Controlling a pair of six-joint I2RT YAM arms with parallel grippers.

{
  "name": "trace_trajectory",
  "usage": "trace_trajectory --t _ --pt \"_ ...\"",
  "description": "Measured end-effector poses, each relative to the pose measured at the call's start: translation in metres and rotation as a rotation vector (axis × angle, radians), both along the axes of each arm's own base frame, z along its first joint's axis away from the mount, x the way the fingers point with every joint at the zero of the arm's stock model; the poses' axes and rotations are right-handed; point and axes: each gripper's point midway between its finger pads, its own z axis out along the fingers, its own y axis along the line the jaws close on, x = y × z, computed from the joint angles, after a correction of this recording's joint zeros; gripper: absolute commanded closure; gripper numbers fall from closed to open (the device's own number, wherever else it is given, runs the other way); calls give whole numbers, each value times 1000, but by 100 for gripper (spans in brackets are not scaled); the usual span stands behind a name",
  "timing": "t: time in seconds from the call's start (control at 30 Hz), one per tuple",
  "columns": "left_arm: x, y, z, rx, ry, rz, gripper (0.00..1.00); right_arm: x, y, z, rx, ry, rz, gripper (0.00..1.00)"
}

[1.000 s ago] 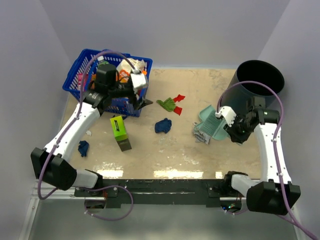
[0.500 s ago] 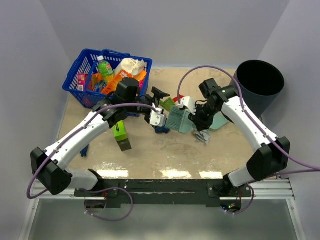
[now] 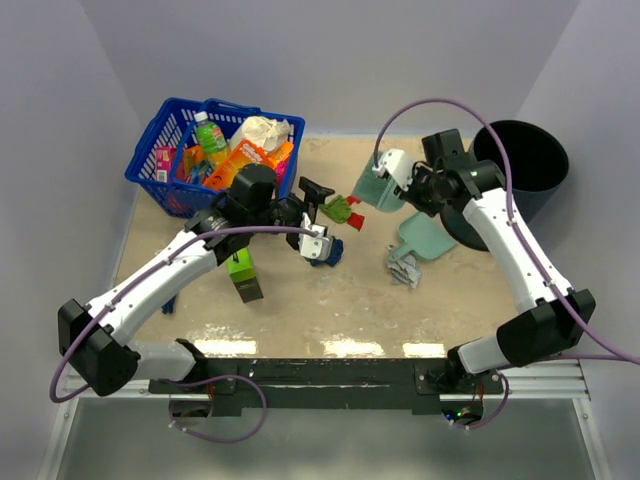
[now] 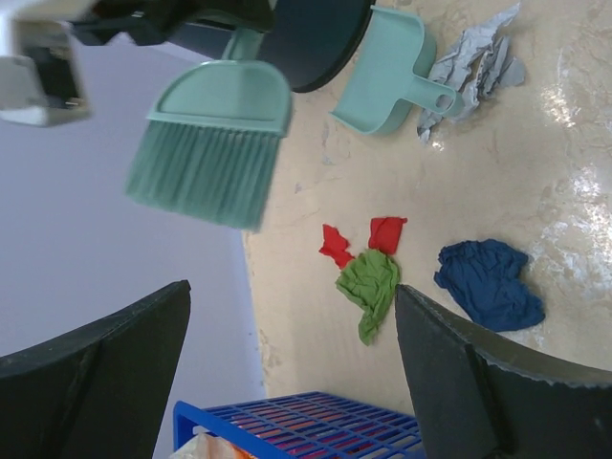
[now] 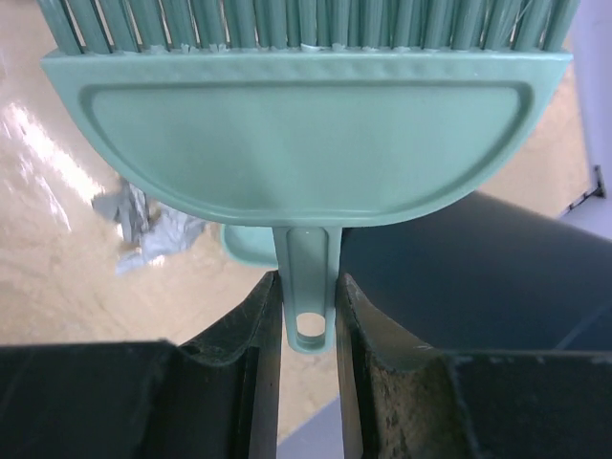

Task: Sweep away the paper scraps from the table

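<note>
1. Near the middle of the table, the left gripper hangs with its jaws spread wide and nothing between them, high above a dark blue scrap
2. Just beyond that one, toward the far edge, an olive green scrap lies on the tabletop with two small red scraps close against its right side
3. The right gripper is clenched on the thin handle of a teal brush. It holds the brush up off the table with the bristles pointing away from the fingers. From above, the brush head sits just to the right of the red scraps
4. A teal dustpan lies flat on the table, just beside a black bin at the far right corner. A whitish-grey scrap rests against the end of the dustpan's handle
5. A second dark blue scrap lies near the table's left edge, beside the left arm and well apart from the others
6. A green-and-black box lies between that scrap and the middle group, partly under the left arm. A blue basket of bottles and packets stands at the far left corner
</note>
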Motion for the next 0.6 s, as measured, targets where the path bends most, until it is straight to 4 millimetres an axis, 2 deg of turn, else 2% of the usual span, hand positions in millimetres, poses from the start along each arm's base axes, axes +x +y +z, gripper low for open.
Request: trace_trajectory --t 0.1,0.2,0.3,0.47,0.53,0.6 --pt "-1 1 1 -19 -31 1 19 13 15 27 86 -50 -3 100" --pt "-2 -4 10 -48 -104 -10 21 26 46 43 221 -48 10 100" --pt "-3 -9 21 -63 -213 -40 21 22 70 32 321 36 21 100" --pt "1 -16 39 -72 -354 -52 25 12 91 16 396 153 29 100" --pt "3 -20 40 -59 -388 -52 26 6 98 16 428 187 45 100" --pt "6 -24 33 -33 -403 -52 23 0 106 19 466 215 73 100"
